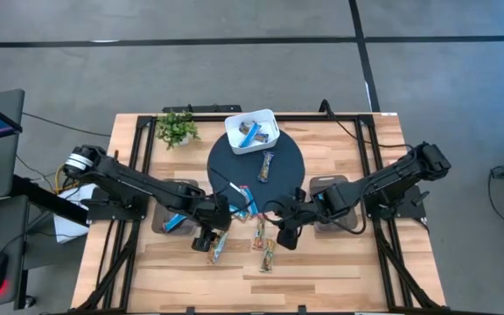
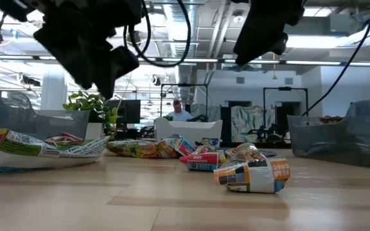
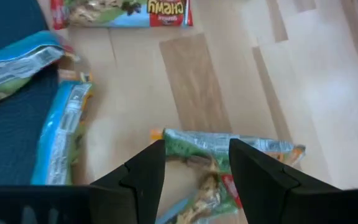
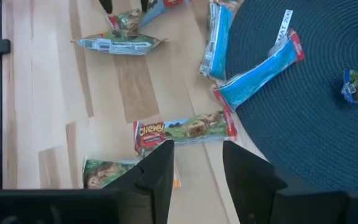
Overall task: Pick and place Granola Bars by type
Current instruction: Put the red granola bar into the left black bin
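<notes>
A: While the Granola Bars are lying mixed together near the front of the dark round mat [image 1: 234, 162], one green-and-tan bar [image 3: 229, 158] is sitting right under the left pincer [image 3: 194, 171], whose fingers are standing apart on either side of it, nothing held.

B: So what is worrying you there?

A: That bar is lying crooked across the gap, with a second wrapper tucked against its near end. Closing now is risking 2 bars at once, or a crinkled wrapper slipping out.

B: And the right pincer [image 4: 197, 168]?

A: It is hovering empty, fingers parted, over a red-ended Chewy bar [image 4: 185, 132] on the bare surface [image 1: 339, 262], just beside the mat's edge. Blue bars [image 4: 260, 73] are lying close by, so a drifting descent is liable to nudge them.

B: Anything sorted yet?

A: Some bars are sitting in the white tray [image 1: 265, 116] at the back. Both arms are working near each other, so crowding looks possible too.
</notes>
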You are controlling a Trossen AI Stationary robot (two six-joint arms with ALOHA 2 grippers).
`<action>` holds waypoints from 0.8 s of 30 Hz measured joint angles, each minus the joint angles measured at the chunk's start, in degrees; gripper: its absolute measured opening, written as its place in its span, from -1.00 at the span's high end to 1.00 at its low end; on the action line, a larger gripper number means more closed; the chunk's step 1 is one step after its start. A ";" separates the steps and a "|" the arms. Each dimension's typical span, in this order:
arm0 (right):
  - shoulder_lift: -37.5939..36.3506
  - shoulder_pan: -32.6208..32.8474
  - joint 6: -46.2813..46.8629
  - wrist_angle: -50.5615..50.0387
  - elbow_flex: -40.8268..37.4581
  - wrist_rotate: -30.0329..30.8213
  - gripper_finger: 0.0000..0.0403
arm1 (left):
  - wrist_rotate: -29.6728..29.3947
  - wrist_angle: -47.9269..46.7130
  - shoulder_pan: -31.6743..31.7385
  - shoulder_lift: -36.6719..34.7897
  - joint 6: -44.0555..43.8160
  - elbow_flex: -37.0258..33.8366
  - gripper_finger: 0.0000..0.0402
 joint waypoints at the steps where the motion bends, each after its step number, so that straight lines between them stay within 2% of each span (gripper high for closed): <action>1: 0.00 0.05 -0.02 -0.30 0.00 0.01 0.36 | 0.55 1.03 0.02 0.80 -0.68 0.00 0.15; 6: 0.00 0.99 -0.40 -3.25 0.00 -0.01 0.36 | 3.60 3.41 0.00 4.66 -6.23 -0.02 0.15; 18: -0.24 1.90 -6.22 -8.82 0.00 0.02 0.36 | -5.14 2.54 0.02 5.60 -18.60 0.32 0.15; 24: -0.48 1.90 -8.02 -9.09 0.04 0.16 0.36 | -5.46 2.11 0.02 5.60 -20.84 0.46 0.15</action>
